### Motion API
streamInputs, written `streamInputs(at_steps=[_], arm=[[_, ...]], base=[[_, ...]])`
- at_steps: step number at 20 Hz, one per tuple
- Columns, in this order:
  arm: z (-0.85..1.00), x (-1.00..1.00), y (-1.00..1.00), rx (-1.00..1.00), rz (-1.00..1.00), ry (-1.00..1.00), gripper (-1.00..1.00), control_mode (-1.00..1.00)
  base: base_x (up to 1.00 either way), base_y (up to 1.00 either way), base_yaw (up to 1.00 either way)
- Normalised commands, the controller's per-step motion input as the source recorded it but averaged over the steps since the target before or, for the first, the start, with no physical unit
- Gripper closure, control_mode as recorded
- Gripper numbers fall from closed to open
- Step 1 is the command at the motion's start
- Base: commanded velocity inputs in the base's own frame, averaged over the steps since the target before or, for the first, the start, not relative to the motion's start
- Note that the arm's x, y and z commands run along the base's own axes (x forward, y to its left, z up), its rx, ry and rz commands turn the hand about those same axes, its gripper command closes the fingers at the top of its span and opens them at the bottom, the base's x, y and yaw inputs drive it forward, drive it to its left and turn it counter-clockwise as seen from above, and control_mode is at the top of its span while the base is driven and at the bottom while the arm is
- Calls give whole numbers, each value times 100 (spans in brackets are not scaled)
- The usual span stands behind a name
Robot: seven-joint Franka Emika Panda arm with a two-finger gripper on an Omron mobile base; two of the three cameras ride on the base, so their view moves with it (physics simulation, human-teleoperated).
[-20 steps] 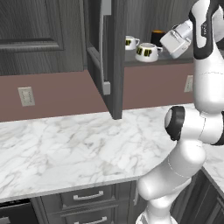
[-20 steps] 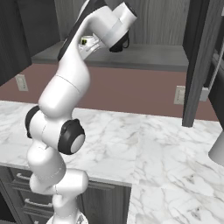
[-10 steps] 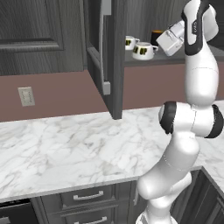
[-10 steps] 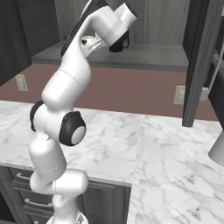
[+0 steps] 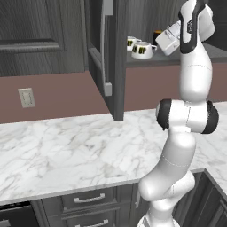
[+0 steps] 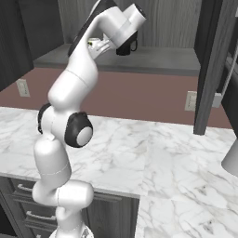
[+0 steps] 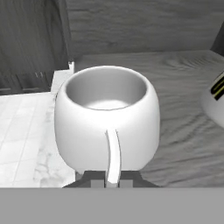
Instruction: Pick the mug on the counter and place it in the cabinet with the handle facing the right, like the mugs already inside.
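Observation:
My gripper (image 7: 111, 179) is shut on the loop handle of the squat white mug (image 7: 107, 122), which faces the camera in the hand view. The mug (image 5: 142, 49) is at the front of the shelf inside the open dark grey cabinet (image 5: 116, 57), with the gripper (image 5: 155, 45) just right of it. I cannot tell whether it rests on the shelf. A second white mug with a dark yellow patch (image 7: 215, 97) stands close by; it is also in the left base view (image 5: 131, 42). The taller black mug (image 6: 124, 46) stands behind the hand. The marble counter (image 5: 66, 150) lies below.
The open cabinet door (image 5: 106, 53) hangs out over the counter, left of the mugs. Another dark door (image 6: 214, 65) stands at the right. Wall outlets (image 5: 26, 97) (image 6: 191, 100) sit on the brown backsplash. Grey drawers (image 5: 88, 198) run below the counter.
The arm has straightened up over its base. The hand has carried the white mug a little left, closer to the other white mug on the shelf.

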Motion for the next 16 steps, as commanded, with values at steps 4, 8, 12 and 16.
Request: streamInputs(at_steps=[4,8,12,16], arm=[[-10,12,0,0,0,0,100,-100],[-13,9,0,-1,0,0,100,-100],[-10,10,0,0,0,0,100,-100],[-7,14,0,0,0,0,100,-100]], base=[[0,0,0],[0,0,0],[0,0,0],[0,0,0]])
